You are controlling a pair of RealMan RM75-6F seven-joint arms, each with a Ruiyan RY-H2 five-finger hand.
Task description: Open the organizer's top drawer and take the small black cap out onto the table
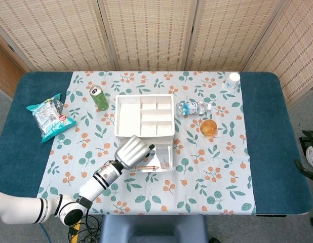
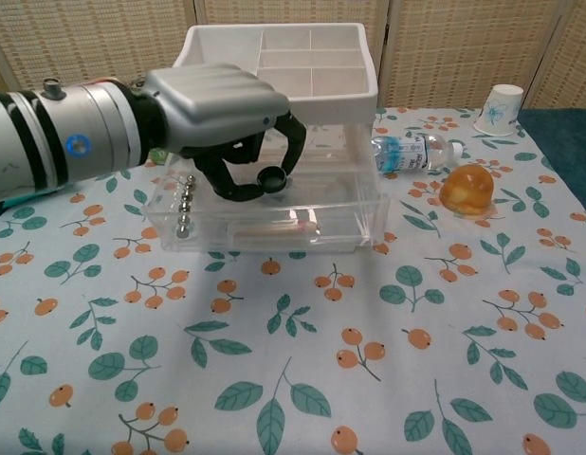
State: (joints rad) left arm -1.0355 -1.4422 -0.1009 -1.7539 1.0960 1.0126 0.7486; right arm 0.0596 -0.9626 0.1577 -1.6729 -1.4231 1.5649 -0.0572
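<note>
Chest view: left hand (image 2: 238, 128) curled, small black cap (image 2: 270, 179) pinched at fingertips above open top drawer (image 2: 274, 213) of organizer (image 2: 317, 81). Drawer opened, cap lifted out; placement on worktop (image 2: 302, 370) left. Right hand not seen. No writing legible on bottle (image 2: 412, 152).

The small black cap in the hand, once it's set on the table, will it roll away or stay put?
The black cap, pinched by the left hand over the open drawer, looks round and small, so probably light. Set flat it should stay; dropped on edge it may roll.
</note>
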